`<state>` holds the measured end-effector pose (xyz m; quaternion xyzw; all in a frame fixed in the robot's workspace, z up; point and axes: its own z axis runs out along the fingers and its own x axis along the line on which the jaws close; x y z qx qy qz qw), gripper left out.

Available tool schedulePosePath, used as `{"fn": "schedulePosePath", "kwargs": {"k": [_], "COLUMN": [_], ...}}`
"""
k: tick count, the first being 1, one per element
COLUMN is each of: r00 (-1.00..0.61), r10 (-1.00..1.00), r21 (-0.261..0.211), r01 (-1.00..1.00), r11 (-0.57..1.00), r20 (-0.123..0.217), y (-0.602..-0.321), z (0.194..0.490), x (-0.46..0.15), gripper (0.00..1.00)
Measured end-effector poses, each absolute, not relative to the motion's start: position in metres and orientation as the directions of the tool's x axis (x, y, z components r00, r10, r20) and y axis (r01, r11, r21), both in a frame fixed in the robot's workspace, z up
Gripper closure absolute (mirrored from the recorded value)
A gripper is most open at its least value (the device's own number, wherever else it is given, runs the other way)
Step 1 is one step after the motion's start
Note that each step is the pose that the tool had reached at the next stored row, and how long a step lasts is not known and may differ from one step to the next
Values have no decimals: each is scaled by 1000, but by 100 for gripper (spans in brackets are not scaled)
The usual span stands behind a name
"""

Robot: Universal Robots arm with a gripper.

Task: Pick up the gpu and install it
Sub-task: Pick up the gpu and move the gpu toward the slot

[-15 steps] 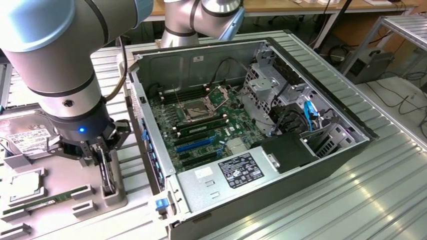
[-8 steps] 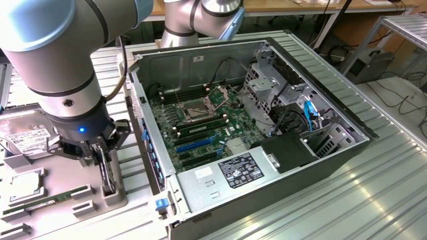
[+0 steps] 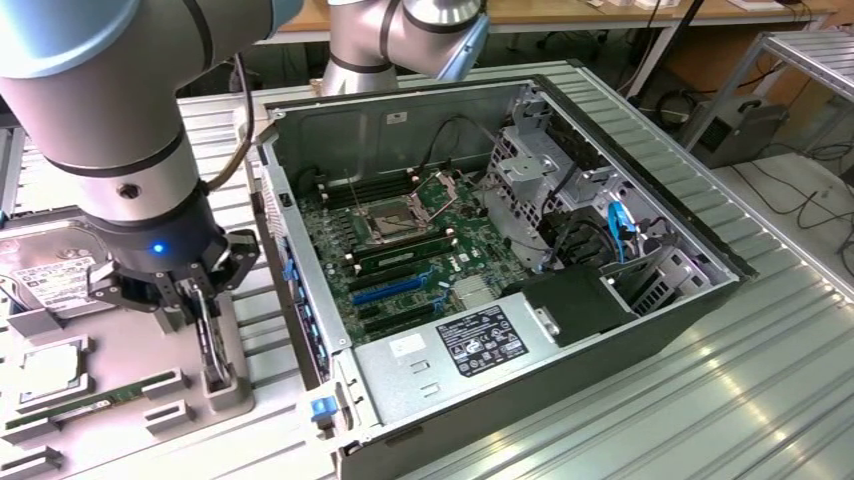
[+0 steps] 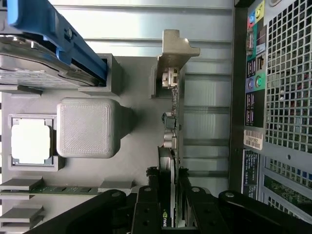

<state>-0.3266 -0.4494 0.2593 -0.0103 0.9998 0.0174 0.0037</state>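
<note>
Over the grey tray (image 3: 134,340) at the exterior view's left, your gripper (image 3: 198,297) points straight down onto the gpu (image 3: 215,352). That card stands on edge in its tray slot, with its silver bracket (image 4: 176,48) at the end away from the fingers. Check the wrist view: the gripper (image 4: 168,212) straddles the gpu (image 4: 173,124) and both fingers (image 4: 147,207) press against its faces, so you're clamped on the card. Sharing the tray are the hard drive (image 3: 54,280), the processor chip (image 3: 47,368) and the green memory stick (image 3: 80,405). Just beside the tray, toward the exterior view's right, the open computer case (image 3: 400,115) lies with its motherboard (image 3: 400,260) exposed.
</note>
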Motion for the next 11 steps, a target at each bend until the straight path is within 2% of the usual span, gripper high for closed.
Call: {"fn": "schedulePosePath", "kwargs": {"k": [11], "r00": [-1000], "r10": [-21], "r21": [35], "r01": [-21], "r11": [999], "r20": [-8], "y": [-449], "z": [308], "x": [-327], "gripper": [74]}}
